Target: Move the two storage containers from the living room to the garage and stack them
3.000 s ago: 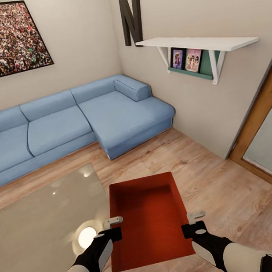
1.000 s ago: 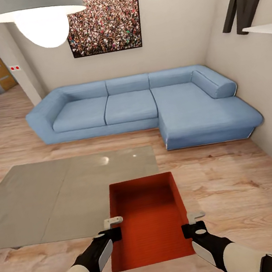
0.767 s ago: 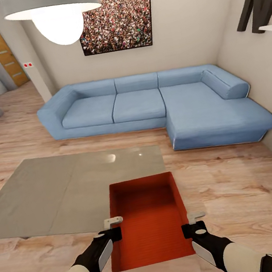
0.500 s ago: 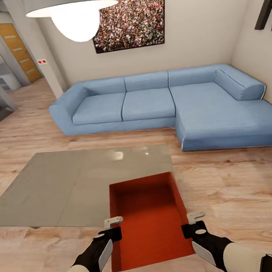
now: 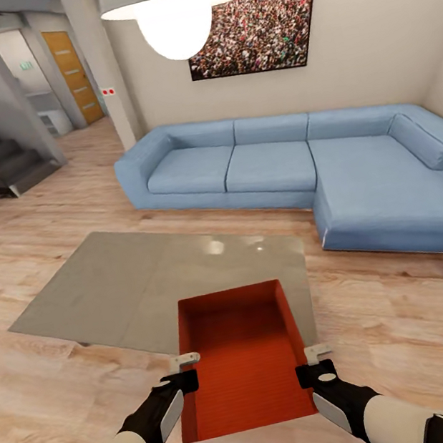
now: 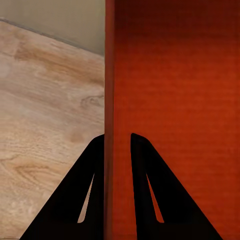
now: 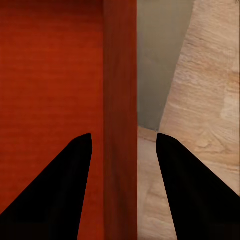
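One storage container (image 5: 240, 360) — long axis running straight ahead, held between us: left gripper (image 5: 184, 371) pinching its left wall, right gripper (image 5: 313, 364) straddling its right wall more loosely — above the living-room floor (image 5: 413, 318).

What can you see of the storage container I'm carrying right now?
The storage container is an orange-red, open-top rectangular bin with thin walls and a finely ribbed inside, empty. It is held level above the wood plank floor, its far end over the glass-topped table's near edge. The left gripper straddles its left wall and the right gripper its right wall, one finger inside, one outside.
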Controlling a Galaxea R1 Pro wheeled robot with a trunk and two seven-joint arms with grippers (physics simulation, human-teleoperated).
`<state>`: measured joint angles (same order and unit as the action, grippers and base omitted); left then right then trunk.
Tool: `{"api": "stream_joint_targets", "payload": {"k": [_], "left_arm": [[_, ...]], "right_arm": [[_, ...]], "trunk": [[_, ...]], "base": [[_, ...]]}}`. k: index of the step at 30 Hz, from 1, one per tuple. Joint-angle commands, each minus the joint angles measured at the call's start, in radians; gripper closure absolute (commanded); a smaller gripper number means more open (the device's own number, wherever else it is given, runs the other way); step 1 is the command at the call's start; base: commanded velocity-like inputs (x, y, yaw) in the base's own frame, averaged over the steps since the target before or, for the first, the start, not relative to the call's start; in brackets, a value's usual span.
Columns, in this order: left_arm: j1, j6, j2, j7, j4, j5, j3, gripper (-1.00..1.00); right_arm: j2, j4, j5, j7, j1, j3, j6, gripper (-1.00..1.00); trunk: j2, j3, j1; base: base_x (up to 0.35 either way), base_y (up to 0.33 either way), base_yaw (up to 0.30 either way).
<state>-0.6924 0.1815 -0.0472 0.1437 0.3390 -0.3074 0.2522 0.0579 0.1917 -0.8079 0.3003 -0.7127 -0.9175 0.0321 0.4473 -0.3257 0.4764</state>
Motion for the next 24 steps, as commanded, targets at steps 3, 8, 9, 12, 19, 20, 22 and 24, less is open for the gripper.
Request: {"api": "stream_joint_targets", "payload": {"k": [3,8,9,12,19,20,22,24], "left_arm": [[-0.001,0.006,0.007,0.014,0.005,0.005,0.013,1.00],[-0.001,0.006,0.007,0.014,0.005,0.005,0.013,1.00],[-0.001,0.006,0.007,0.014,0.005,0.005,0.013,1.00],[-0.001,0.006,0.007,0.014,0.005,0.005,0.013,1.00],[-0.001,0.006,0.007,0.013,0.005,0.005,0.013,1.00],[-0.001,0.006,0.007,0.013,0.005,0.005,0.013,1.00],[-0.001,0.006,0.007,0.013,0.005,0.005,0.013,1.00],[-0.001,0.006,0.007,0.013,0.005,0.005,0.013,1.00]], "right_arm": [[-0.001,-0.009,-0.025,0.003,-0.001,-0.007,0.003,1.00],[-0.001,-0.009,-0.025,0.003,-0.001,-0.007,0.003,1.00],[-0.001,-0.009,-0.025,0.003,-0.001,-0.007,0.003,1.00],[-0.001,-0.009,-0.025,0.003,-0.001,-0.007,0.003,1.00],[-0.001,-0.009,-0.025,0.003,-0.001,-0.007,0.003,1.00],[-0.001,-0.009,-0.025,0.003,-0.001,-0.007,0.003,1.00],[-0.001,-0.009,-0.025,0.003,-0.001,-0.007,0.003,1.00],[-0.001,-0.009,-0.025,0.003,-0.001,-0.007,0.003,1.00]], "trunk": [[0.002,-0.002,0.000],[0.002,-0.002,0.000],[0.002,-0.002,0.000],[0.002,-0.002,0.000],[0.002,-0.002,0.000],[0.002,-0.002,0.000],[0.002,-0.002,0.000],[0.002,-0.002,0.000]], "base": [[0.000,0.000,0.270],[0.000,0.000,0.270],[0.000,0.000,0.270],[0.000,0.000,0.270],[0.000,0.000,0.270],[0.000,0.000,0.270],[0.000,0.000,0.270],[0.000,0.000,0.270]]}}
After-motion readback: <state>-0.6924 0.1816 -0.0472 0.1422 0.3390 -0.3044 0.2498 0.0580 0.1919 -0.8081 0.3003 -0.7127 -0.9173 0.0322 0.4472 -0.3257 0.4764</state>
